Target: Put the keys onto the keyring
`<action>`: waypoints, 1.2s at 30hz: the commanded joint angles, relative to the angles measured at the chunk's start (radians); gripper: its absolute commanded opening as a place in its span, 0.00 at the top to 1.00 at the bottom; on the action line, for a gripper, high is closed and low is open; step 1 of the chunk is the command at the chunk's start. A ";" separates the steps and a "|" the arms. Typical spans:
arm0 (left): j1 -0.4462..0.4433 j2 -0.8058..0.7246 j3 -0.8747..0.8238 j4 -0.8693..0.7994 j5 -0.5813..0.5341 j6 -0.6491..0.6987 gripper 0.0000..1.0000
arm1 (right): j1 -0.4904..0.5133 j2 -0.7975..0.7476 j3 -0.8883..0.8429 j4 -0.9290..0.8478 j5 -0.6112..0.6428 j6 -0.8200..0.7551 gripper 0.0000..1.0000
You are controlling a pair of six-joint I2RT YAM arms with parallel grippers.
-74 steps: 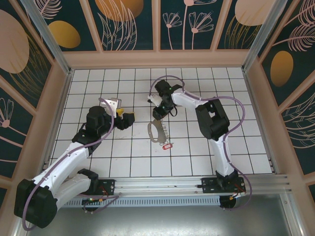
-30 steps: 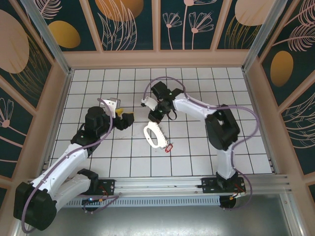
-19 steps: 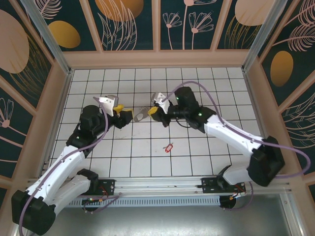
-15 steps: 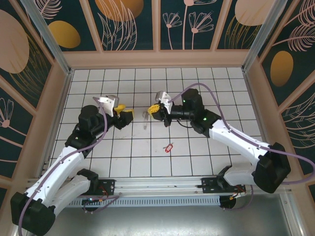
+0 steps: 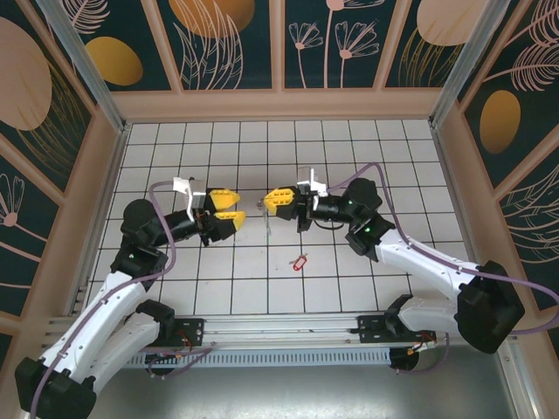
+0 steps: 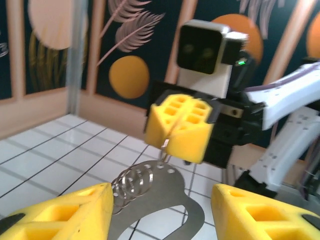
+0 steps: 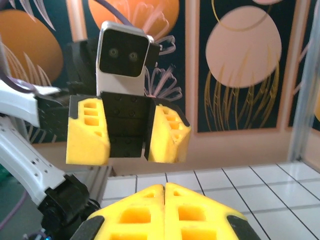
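Yellow pads of right gripper (image 5: 272, 202) pinch the keyring (image 6: 167, 197) (it dangles below them). Left gripper (image 5: 232, 213) faces the keyring, jaws apart. Red-tagged key (image 5: 299, 261) lies on tiles, apart from the keyring.

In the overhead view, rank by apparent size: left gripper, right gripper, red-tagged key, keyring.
Largest: the left gripper and right gripper, about alike.
Then the red-tagged key.
Smallest, though unsure: the keyring, edge-on at the right gripper's tip.

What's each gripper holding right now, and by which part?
Right gripper pinches the keyring by its upper end; it hangs below. Left gripper is open, holding nothing.
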 commanded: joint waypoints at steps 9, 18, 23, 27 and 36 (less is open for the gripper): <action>-0.100 0.080 0.124 -0.003 0.110 0.127 0.48 | 0.017 0.024 -0.022 0.326 -0.120 0.151 1.00; -0.156 0.140 0.167 -0.054 0.077 0.202 0.66 | 0.020 0.028 -0.041 0.359 -0.121 0.171 1.00; -0.167 0.164 0.177 -0.062 0.075 0.218 0.72 | 0.029 0.047 -0.040 0.384 -0.126 0.188 1.00; -0.171 0.172 0.180 -0.061 0.069 0.223 0.82 | 0.039 0.055 -0.048 0.390 -0.126 0.191 1.00; -0.173 0.167 0.180 -0.109 0.033 0.258 1.00 | 0.039 0.021 -0.090 0.363 -0.111 0.182 1.00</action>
